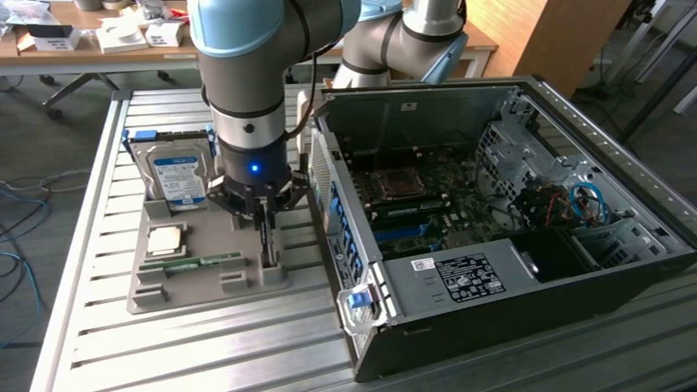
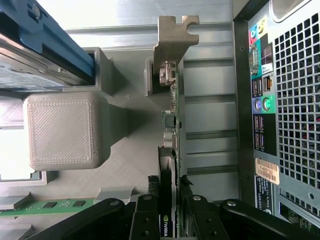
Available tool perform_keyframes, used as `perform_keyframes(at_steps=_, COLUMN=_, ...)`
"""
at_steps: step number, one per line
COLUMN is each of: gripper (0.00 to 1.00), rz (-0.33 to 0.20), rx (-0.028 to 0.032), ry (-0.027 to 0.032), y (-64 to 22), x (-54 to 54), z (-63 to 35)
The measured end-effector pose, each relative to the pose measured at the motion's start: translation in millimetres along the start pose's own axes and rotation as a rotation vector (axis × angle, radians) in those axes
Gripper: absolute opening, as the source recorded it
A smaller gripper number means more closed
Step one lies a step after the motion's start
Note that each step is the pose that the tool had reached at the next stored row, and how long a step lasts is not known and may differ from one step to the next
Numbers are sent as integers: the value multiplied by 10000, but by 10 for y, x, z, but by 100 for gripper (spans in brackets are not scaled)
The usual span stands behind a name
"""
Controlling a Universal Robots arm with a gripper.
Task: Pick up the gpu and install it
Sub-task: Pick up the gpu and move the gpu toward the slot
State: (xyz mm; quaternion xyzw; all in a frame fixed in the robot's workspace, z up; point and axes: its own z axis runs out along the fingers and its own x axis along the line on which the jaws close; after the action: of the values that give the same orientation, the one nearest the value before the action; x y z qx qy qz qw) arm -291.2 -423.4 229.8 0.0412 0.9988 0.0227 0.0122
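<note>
Gripper [image 1: 264,211] sits astride the gpu [image 2: 169,165], which stands on edge in its slot of the grey holder [image 1: 163,298] just beside the PC case [image 1: 436,335], & you can't tell if it's clamped, so IMO you're at the pick step: next move wants a firm hold & a straight pull out.

An Nvidia mark [image 2: 164,227] on the gpu [image 2: 169,170] — nothing else is legible.
</note>
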Motion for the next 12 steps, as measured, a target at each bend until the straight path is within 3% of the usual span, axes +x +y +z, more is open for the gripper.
perform_keyframes(at_steps=12, gripper=26, rz=-4, rx=-1, ry=-2, y=0, x=-1, z=1)
